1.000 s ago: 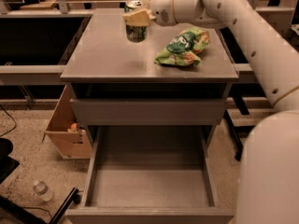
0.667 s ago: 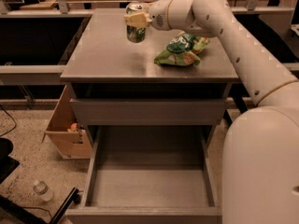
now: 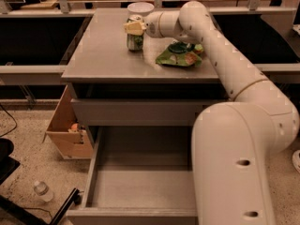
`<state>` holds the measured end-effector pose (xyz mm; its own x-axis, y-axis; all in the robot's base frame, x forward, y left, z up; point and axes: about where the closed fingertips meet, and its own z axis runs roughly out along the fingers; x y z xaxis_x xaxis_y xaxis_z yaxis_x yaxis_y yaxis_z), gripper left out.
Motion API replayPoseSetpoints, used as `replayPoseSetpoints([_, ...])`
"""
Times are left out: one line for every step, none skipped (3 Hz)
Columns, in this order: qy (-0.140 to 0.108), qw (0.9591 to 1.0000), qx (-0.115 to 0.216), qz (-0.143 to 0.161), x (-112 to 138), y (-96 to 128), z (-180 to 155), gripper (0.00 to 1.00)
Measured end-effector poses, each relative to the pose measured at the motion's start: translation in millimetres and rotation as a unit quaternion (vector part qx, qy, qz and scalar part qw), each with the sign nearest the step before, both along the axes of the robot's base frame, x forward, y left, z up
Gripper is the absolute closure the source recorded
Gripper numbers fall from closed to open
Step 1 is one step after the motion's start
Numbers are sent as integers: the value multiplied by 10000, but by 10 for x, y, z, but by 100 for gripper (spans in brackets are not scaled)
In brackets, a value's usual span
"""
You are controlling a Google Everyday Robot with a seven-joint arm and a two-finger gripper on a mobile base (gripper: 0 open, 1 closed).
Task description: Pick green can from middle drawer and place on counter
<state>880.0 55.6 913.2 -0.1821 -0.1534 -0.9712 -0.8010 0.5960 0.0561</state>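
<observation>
The green can (image 3: 135, 42) stands upright on the grey counter (image 3: 101, 55), towards its far middle. My gripper (image 3: 134, 28) reaches in from the right and its pale fingers are closed around the can's upper part. The can's base looks to be touching the counter top. The middle drawer (image 3: 140, 189) is pulled out below, and its grey floor holds nothing that I can see. My arm's large white body covers the drawer's right side.
A green snack bag (image 3: 180, 55) lies on the counter right of the can. A white bowl (image 3: 140, 8) sits just behind the can. A shut grey drawer front (image 3: 140, 111) is above the open drawer. A cardboard box (image 3: 70, 135) and a water bottle (image 3: 42, 191) are on the floor at left.
The can, held in my gripper, has come down slightly towards the counter top. The arm has bent closer in front of the view.
</observation>
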Motion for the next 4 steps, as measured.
replayPoseSetpoints([74, 9999, -30, -78, 38, -28, -13, 80])
replayPoseSetpoints([75, 9999, -30, -77, 38, -26, -14, 57])
replayPoseSetpoints([75, 9999, -30, -76, 38, -25, -14, 33])
replayPoseSetpoints([75, 9999, -30, -76, 38, -25, -14, 10])
